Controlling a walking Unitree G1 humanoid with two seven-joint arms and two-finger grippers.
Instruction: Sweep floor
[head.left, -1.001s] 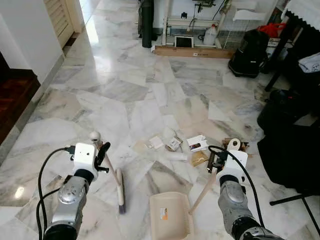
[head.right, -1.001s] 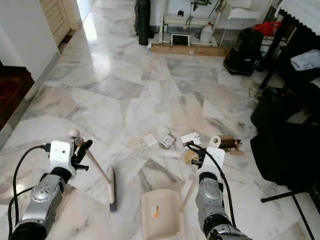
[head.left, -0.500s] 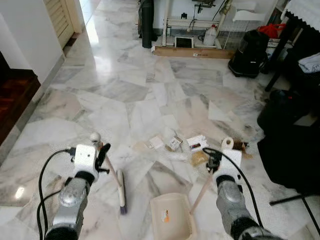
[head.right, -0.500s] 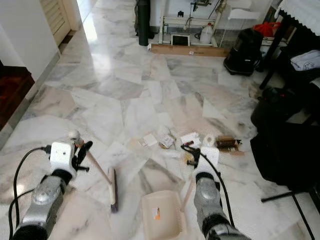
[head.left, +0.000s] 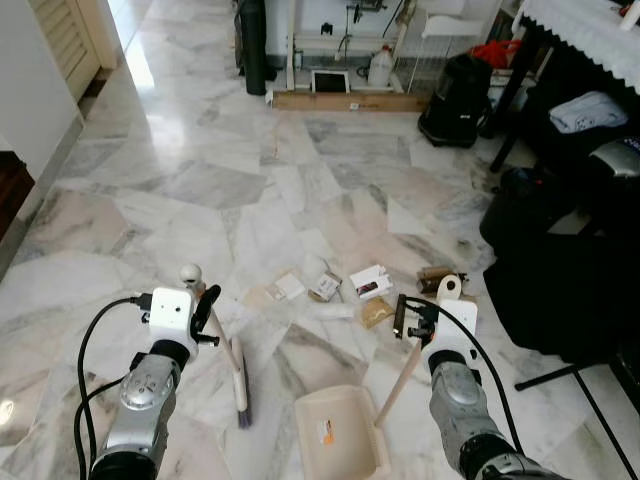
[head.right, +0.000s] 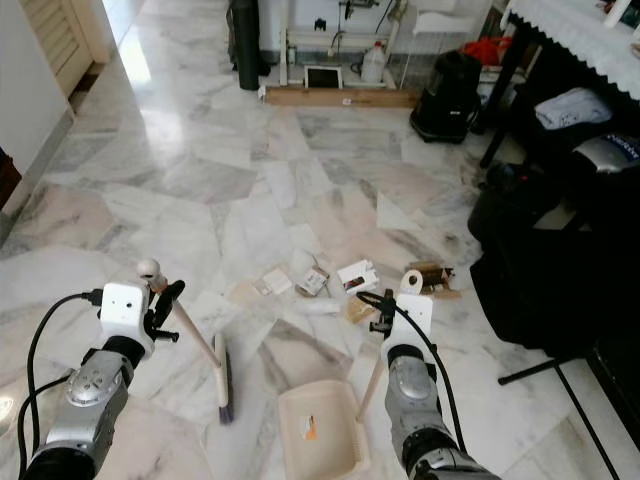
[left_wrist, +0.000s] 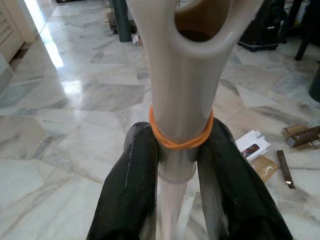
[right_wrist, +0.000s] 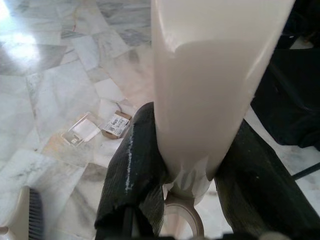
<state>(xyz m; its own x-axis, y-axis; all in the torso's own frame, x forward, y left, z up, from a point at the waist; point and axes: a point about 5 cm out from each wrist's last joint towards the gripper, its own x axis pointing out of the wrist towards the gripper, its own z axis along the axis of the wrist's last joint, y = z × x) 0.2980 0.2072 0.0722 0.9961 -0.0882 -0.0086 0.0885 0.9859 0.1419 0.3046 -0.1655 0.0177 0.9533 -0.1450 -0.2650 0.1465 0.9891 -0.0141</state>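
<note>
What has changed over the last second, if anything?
The whole view has swung to the robot's right, so the camera turned, not the room. The right gripper has drawn in slightly with the dustpan handle. Otherwise unchanged: the left gripper still holds the broom, and the litter lies ahead.

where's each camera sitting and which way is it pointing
Eye views: on the head, facing down at the marble floor; both arms show, left gripper holding the broom, right gripper the dustpan.
Left wrist: along its fingers, clamped on the broom handle.
Right wrist: along its fingers, clamped on the dustpan handle.
All share the scattered litter.
</note>
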